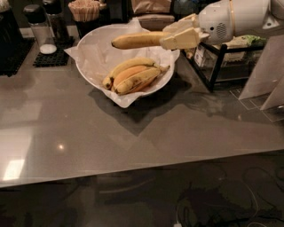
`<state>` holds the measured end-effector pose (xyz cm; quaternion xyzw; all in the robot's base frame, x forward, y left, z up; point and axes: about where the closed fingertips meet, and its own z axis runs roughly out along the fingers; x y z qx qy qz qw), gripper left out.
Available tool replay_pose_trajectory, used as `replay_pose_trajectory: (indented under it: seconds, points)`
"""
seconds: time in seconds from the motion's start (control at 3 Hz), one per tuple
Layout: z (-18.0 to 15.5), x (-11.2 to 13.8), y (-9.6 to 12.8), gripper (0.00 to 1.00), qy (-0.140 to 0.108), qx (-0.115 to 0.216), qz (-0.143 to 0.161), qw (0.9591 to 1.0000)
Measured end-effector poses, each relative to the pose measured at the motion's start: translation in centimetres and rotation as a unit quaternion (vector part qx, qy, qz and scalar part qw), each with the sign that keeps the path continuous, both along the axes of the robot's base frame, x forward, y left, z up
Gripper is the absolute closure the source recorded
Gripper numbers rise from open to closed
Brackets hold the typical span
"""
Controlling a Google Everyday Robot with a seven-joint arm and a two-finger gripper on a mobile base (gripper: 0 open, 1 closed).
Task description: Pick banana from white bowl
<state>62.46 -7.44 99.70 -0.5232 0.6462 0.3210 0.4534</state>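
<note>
My gripper (177, 36) is shut on the right end of the plain yellow banana (137, 41) and holds it level in the air above the white bowl (88, 75). The banana's brownish tip points left. The bowl is wide, round and lined with crinkled white paper whose corners stick out past the rim. It sits on the grey counter at the back middle. Inside it lie three other bananas (133, 76), one orange-toned and one brown-speckled. My white arm reaches in from the upper right.
A black wire rack (222, 62) with packets stands right of the bowl. A shaker (37, 26) on a black mat and a cup of wooden sticks (85, 9) stand at the back left. The grey counter (133, 142) ends at a front edge low in view.
</note>
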Motion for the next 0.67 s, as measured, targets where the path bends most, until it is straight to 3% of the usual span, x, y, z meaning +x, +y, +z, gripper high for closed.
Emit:
replay_pose_trajectory:
  seconds: [0.33,0.67]
  points:
    - [-0.6,-4.4,-1.7,1.00,0.022,0.054,-0.004,0.9983]
    - [-1.5,-7.8,-2.7,1.00,0.046,0.086,-0.007,0.9952]
